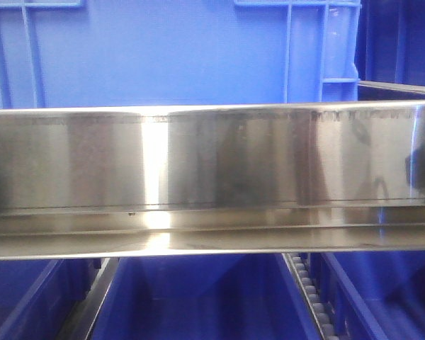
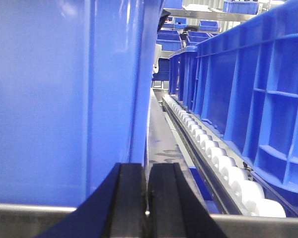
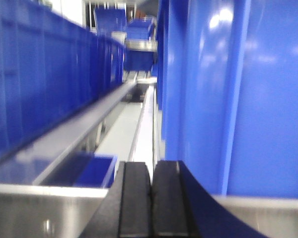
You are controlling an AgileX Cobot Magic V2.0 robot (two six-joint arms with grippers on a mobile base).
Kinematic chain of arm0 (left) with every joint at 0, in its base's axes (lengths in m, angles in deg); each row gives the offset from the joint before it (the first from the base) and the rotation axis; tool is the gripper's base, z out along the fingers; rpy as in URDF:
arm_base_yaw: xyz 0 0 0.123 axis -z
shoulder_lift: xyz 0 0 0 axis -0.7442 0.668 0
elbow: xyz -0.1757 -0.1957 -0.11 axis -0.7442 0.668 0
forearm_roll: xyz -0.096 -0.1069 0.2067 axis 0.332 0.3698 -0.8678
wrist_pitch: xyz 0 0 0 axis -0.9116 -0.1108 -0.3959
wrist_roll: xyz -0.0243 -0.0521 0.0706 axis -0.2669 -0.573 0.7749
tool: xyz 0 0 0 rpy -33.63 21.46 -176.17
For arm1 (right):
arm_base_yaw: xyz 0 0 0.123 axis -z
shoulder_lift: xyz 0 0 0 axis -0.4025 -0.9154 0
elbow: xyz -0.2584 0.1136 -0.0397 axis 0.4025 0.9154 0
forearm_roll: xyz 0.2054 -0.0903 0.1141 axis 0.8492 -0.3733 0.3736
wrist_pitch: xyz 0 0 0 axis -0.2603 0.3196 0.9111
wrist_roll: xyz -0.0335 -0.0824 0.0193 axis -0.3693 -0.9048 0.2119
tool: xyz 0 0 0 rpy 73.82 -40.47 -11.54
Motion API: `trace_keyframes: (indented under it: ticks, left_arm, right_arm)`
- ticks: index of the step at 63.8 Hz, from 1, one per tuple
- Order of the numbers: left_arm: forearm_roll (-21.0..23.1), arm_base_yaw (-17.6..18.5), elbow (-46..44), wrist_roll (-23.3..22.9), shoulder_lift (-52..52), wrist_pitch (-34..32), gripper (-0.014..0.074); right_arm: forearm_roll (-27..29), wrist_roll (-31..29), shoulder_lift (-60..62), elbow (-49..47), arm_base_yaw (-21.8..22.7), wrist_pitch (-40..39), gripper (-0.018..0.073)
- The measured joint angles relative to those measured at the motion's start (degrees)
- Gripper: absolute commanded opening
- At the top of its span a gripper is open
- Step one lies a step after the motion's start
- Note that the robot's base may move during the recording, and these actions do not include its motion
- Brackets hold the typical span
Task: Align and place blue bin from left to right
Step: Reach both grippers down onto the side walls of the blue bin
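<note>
The blue bin fills the top of the front view, standing on the shelf behind a steel rail; paired raised ribs show near its right corner. In the left wrist view its smooth wall fills the left half. My left gripper is shut and empty, level with the bin's right-hand corner. In the right wrist view, which is blurred, the bin's wall fills the right half. My right gripper is shut and empty just left of that wall. Neither gripper shows in the front view.
A white roller track runs beside a ribbed blue crate right of the left gripper. A row of blue crates and a steel rail lie left of the right gripper. More blue bins sit on the lower tier.
</note>
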Motion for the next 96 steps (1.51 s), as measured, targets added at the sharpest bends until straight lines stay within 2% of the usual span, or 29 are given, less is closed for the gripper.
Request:
trace_keyframes:
  ticks: [10, 18, 22, 29, 38, 45, 55, 58, 66, 70, 81, 96]
  left_arm:
    - [0.9, 0.0, -0.4, 0.0, 0.0, -0.9, 0.0019]
    - [1.2, 0.0, -6.0, 0.0, -0.1, 2.9, 0.0095]
    - [1.3, 0.0, -11.7, 0.0, -0.1, 6.7, 0.0195]
    - [1.3, 0.0, -20.7, 0.0, -0.1, 13.0, 0.0367]
    - [1.6, 0.0, -32.8, 0.0, 3.1, 20.3, 0.0541]
    - [1.8, 0.0, -39.1, 0.0, 6.7, 22.0, 0.0608]
    - [2.3, 2.5, -45.7, 0.4, 14.4, 26.1, 0.0613]
    - [3.2, 3.9, -47.9, 2.0, 17.3, 29.4, 0.0613]
    - [7.9, 7.5, -55.3, 9.7, 26.5, 37.7, 0.0613]
    - [9.5, 9.1, -58.9, 11.4, 31.3, 40.3, 0.0613]
    - [10.7, 13.2, -70.3, 12.9, 44.3, 46.4, 0.0610]
    - [10.8, 16.7, -85.3, 13.0, 60.6, 54.7, 0.0580]
  right_arm:
    - [1.1, 0.0, 0.0, -0.3, -0.1, -5.3, -0.0070]
    - [1.8, 0.0, 0.0, -5.8, -0.1, -0.1, -0.0027]
    - [2.1, 0.0, 0.2, -11.1, -0.1, 4.8, 0.0065]
    - [3.3, 0.0, 0.2, -20.2, -0.2, 13.0, 0.0286]
    - [6.0, 0.0, -1.5, -29.1, -0.2, 17.5, 0.0573]
    - [6.9, 0.0, -4.1, -32.3, -0.2, 18.1, 0.0563]
    - [9.0, 0.0, -9.5, -35.2, -0.2, 21.2, 0.0561]
    - [10.2, 0.0, -11.5, -36.9, -0.2, 23.7, 0.0561]
    - [12.4, -1.5, -18.9, -43.9, -0.2, 30.1, 0.0561]
    - [13.8, -3.1, -22.4, -47.6, -0.6, 31.8, 0.0561]
    - [15.2, -5.1, -33.1, -58.1, -4.0, 35.5, 0.0561]
    - [15.3, -5.4, -51.6, -76.2, -9.5, 46.9, 0.0561]
